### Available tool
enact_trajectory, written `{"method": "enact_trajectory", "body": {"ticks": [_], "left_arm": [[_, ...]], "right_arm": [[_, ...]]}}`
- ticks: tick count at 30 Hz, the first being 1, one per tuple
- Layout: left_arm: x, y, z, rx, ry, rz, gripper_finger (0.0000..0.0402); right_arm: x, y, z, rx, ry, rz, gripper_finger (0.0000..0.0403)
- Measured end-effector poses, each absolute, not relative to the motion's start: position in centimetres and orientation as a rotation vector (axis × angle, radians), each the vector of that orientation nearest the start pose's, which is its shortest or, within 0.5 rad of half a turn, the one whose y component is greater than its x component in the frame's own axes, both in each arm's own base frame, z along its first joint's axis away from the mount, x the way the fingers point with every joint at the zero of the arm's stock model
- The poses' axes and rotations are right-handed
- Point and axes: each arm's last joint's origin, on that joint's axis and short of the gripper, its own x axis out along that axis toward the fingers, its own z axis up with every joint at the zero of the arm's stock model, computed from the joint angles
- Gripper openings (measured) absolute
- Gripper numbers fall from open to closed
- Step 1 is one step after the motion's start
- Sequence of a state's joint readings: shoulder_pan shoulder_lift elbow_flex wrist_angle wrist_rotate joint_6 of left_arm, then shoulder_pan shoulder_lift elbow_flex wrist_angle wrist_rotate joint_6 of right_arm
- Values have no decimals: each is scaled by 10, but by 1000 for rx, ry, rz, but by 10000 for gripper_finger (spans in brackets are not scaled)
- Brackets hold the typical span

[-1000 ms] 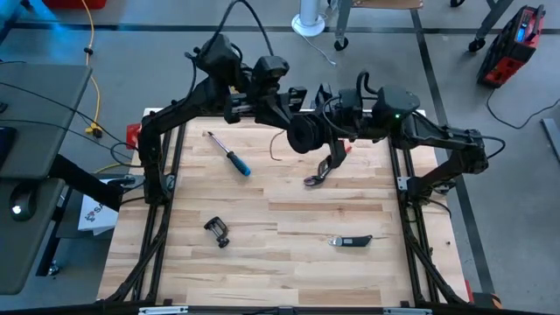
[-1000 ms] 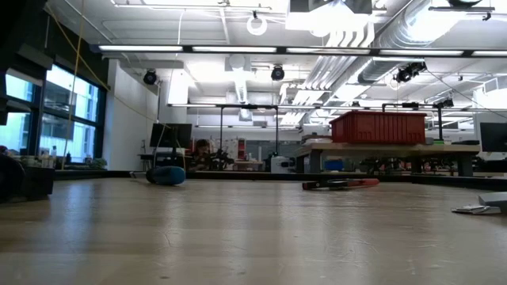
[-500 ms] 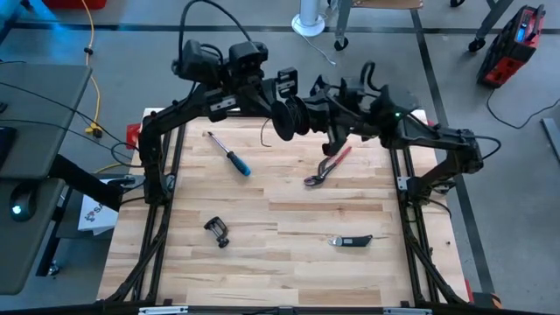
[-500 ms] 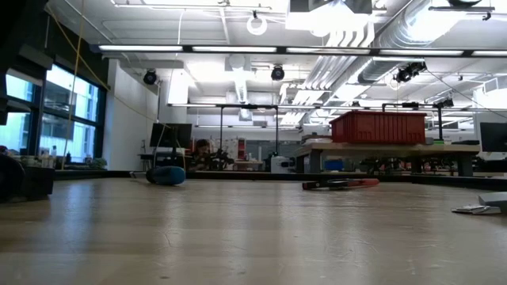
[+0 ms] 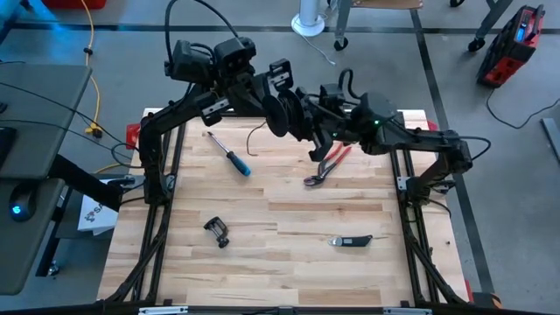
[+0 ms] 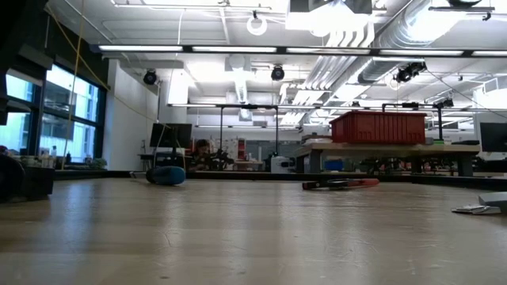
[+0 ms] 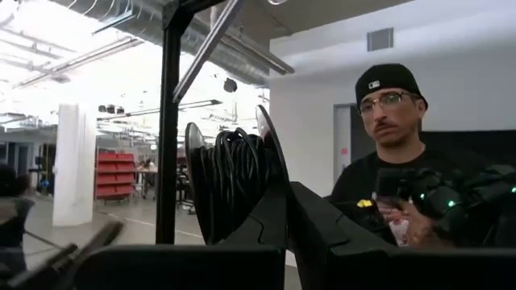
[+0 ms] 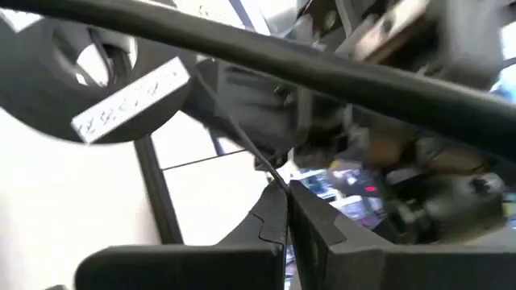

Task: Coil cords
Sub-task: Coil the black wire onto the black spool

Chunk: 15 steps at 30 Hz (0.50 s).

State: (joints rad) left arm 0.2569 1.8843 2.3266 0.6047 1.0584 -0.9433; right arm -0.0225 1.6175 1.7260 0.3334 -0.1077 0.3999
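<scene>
Black round reel (image 5: 278, 112), flanged, wound with dark glossy cord (image 7: 235, 187), held aloft over the far edge of the counter (image 5: 289, 262), clamped edge-on in the left gripper (image 5: 273, 105); in the left wrist view both dark fingers (image 7: 266, 221) pressed against a flange. Hair-thin loose end of cord (image 5: 254, 138) hanging from the reel toward the counter, curling just above the planks. Right gripper (image 5: 313, 131) just beside the reel, on its right; in the right wrist view fingertips (image 8: 278, 211) closed together with a thin dark strand (image 8: 256, 153) running into them.

Counter of pale jointed wood planks, matte. Lying flat on it: blue-handled screwdriver (image 5: 229, 155), red-handled pliers (image 5: 328, 164), small black clamp (image 5: 217, 231), dark folding knife (image 5: 351, 240), all well apart.

Person in dark cap and glasses (image 7: 387, 173) beyond the counter in the left wrist view.

Against half a second earlier: reel and both grippers shifted slightly toward the left and far side; the tools on the counter unmoved.
</scene>
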Motion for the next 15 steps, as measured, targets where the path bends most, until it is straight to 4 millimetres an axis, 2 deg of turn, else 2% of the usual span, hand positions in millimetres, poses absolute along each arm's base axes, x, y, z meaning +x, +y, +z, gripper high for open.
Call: {"method": "enact_trajectory", "body": {"ticks": [8, 15], "left_arm": [[324, 70, 593, -98, -525, -931, 1], [312, 90, 598, -13, -580, -826, 1]], "right_arm": [[362, -1, 490, 411, -405, 194, 0], [358, 4, 495, 414, -446, 215, 0]]}}
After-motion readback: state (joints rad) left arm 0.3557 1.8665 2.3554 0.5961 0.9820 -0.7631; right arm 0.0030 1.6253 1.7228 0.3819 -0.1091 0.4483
